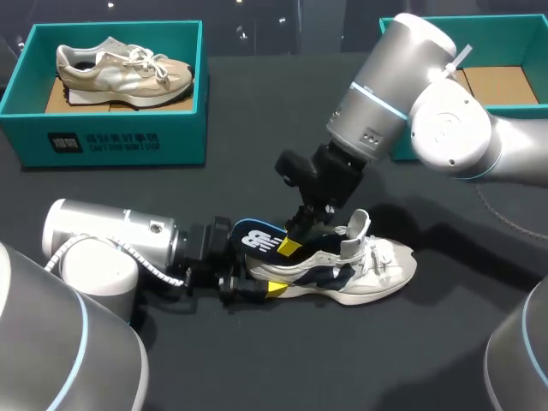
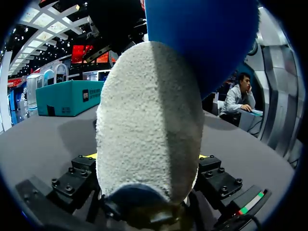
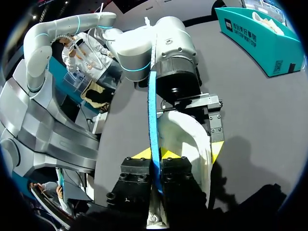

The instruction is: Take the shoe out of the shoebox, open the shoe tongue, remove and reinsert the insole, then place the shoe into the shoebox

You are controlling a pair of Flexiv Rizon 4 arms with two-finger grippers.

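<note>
Shoe (image 1: 377,267) on dark table (image 1: 342,364) (right hand (image 1: 292,247) pinches insole (image 1: 255,238)).

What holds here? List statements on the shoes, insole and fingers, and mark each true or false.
1. The white shoe lies on the table. True.
2. The right fingers are shut on the blue insole. True.
3. The left box is empty. False: a beige shoe lies in it.
4. The left fingers clamp the white shoe's toe. False: they clamp its heel.
</note>
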